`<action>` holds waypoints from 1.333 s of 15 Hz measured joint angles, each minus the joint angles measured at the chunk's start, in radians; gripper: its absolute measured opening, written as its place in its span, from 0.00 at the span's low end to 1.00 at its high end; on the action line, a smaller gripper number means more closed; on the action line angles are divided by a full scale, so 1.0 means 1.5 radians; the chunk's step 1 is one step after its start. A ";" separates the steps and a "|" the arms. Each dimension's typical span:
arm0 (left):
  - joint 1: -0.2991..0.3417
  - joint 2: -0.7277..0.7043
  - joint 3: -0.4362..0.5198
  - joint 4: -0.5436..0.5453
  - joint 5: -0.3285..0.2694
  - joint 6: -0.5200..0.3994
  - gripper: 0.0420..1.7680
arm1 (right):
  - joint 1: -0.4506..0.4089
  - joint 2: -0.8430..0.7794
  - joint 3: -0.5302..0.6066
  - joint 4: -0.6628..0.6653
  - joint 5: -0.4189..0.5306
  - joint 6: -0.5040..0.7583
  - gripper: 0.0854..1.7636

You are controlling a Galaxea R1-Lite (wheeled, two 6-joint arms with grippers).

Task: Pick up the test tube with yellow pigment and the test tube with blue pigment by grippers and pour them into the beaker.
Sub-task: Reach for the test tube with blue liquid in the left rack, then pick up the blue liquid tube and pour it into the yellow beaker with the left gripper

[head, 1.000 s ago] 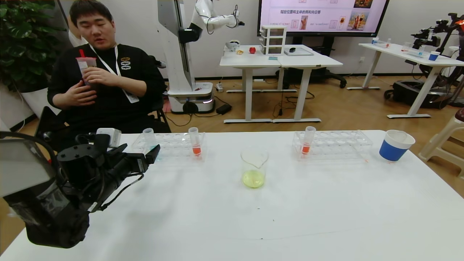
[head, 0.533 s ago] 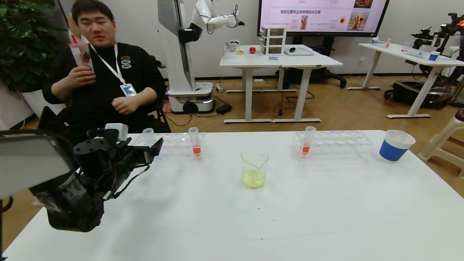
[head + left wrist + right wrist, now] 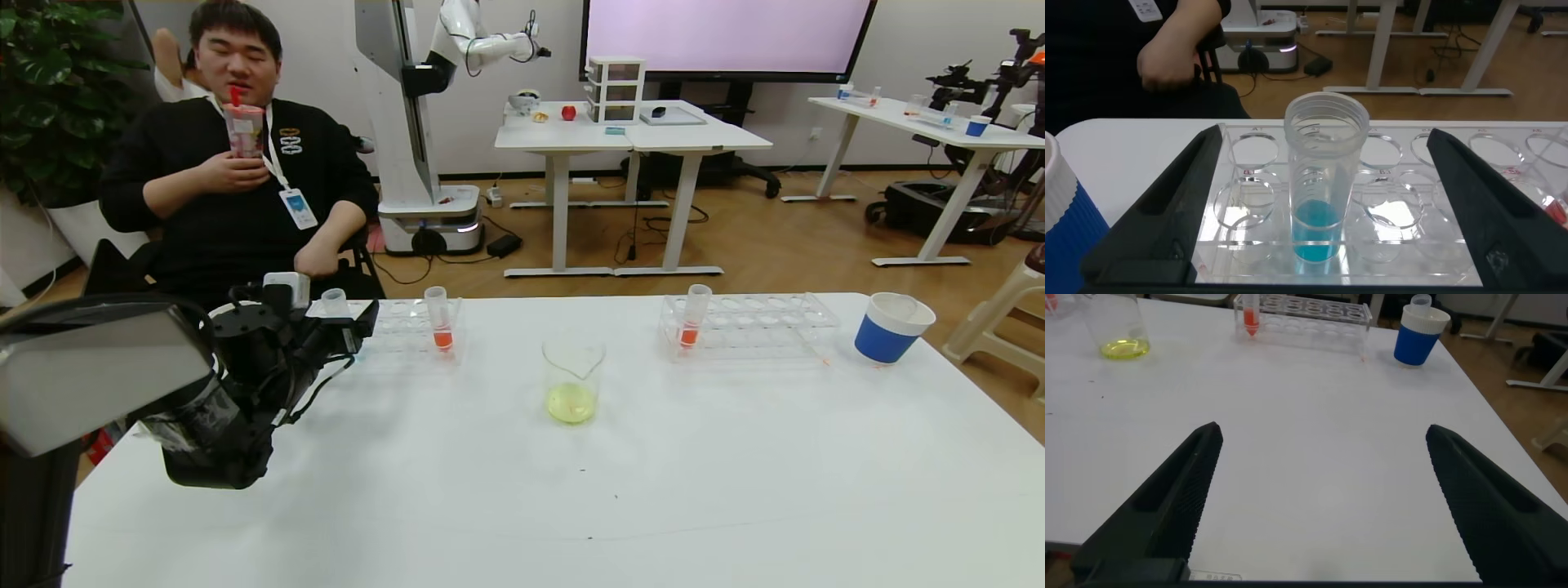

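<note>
- In the left rack (image 3: 1249,245), front row: test tube with blue pigment (image 3: 1321,188), upright, clear plastic, ribbed wider rim, turquoise liquid in the bottom.
- Either side of it, apart: left gripper (image 3: 1323,208) fingers (image 3: 1167,216), spread wide, gripping nothing.
- Mid-desk (image 3: 522,490): beaker (image 3: 572,380), clear glass with spout, yellow-green liquid pooled inside.
- No yellow tube clearly made out; possibly the small clear piece in the blue paper cup (image 3: 1418,331).
- Same left rack: orange tube (image 3: 440,318); another orange tube (image 3: 693,316) in the right rack (image 3: 759,325).
- Low over the bare near desk: right gripper (image 3: 1319,494), fingers released and wide.
- In head view, left wrist hiding most of the blue tube, only its rim showing.
</note>
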 joint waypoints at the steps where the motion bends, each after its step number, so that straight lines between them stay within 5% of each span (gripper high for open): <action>1: 0.000 0.003 -0.004 0.000 0.000 0.000 0.99 | 0.000 0.000 0.000 0.000 0.000 0.000 0.98; 3: 0.002 0.007 -0.007 0.000 0.000 0.000 0.98 | 0.000 0.000 0.000 0.000 0.000 0.000 0.98; 4: 0.002 0.007 -0.007 0.000 0.000 0.000 0.89 | 0.000 0.000 0.000 0.000 0.000 0.000 0.98; 5: 0.002 0.008 -0.008 -0.001 0.000 0.000 0.73 | 0.000 0.000 0.000 0.000 0.000 0.000 0.98; 7: 0.002 0.009 -0.012 -0.002 0.000 0.000 0.24 | 0.000 0.000 0.000 0.000 0.000 0.000 0.98; 8: 0.002 0.009 -0.015 -0.002 0.000 -0.001 0.17 | 0.000 0.000 0.000 0.000 0.000 0.000 0.98; 10: 0.001 0.010 -0.020 -0.003 0.001 -0.001 0.28 | 0.000 0.000 0.000 0.000 0.000 0.000 0.98; 20: 0.001 -0.033 -0.028 0.037 0.000 0.002 0.27 | 0.000 0.000 0.000 0.000 0.000 0.000 0.98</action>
